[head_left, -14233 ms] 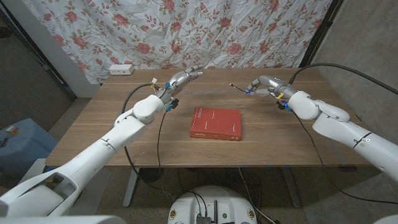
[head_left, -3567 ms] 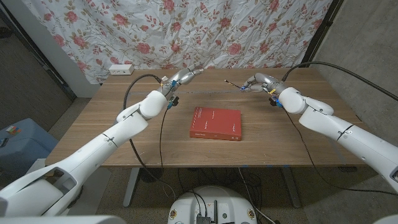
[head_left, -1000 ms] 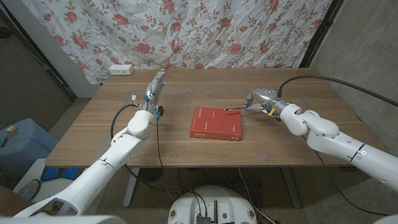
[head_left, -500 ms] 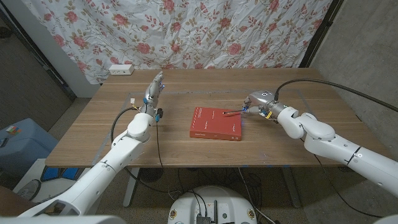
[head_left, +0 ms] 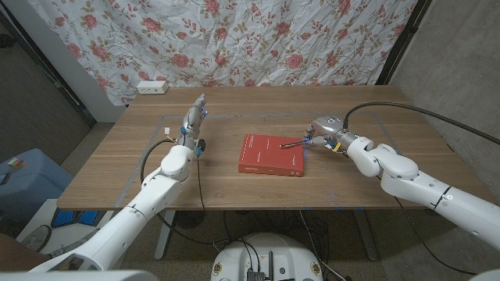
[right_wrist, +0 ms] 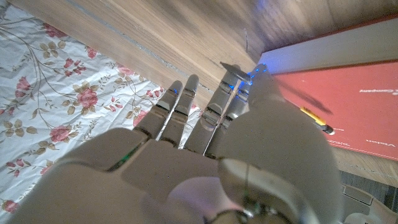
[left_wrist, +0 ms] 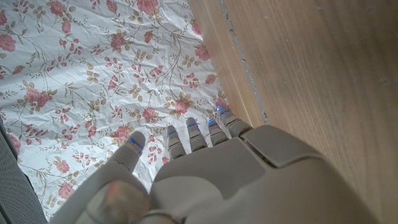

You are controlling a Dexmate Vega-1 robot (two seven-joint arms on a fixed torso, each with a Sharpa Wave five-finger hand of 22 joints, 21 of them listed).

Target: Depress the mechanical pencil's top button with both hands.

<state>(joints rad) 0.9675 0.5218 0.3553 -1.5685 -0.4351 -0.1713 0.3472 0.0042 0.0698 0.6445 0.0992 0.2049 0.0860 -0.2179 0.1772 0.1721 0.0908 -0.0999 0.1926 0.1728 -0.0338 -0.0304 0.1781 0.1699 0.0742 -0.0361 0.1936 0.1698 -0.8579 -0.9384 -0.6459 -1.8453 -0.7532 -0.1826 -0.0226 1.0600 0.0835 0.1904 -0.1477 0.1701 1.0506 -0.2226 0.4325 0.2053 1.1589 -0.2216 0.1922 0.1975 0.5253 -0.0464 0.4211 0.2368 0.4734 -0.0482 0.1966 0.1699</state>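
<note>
Right hand [head_left: 323, 130] pinching the mechanical pencil [head_left: 294, 143] just off the red book's [head_left: 271, 154] right edge, pencil tip reaching over the far half of the book's cover; thin shaft also showing above the book cover in the right wrist view. Left hand [head_left: 194, 119] standing upright well left of the book, fingers spread, holding nothing. Judging progress as early: pencil in grasp, left hand not yet at it, button press still pending.

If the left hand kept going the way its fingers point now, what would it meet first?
Probably nothing on the table: the left hand points up and away toward the floral curtain, which looks first in line, though depth is unclear.
</note>
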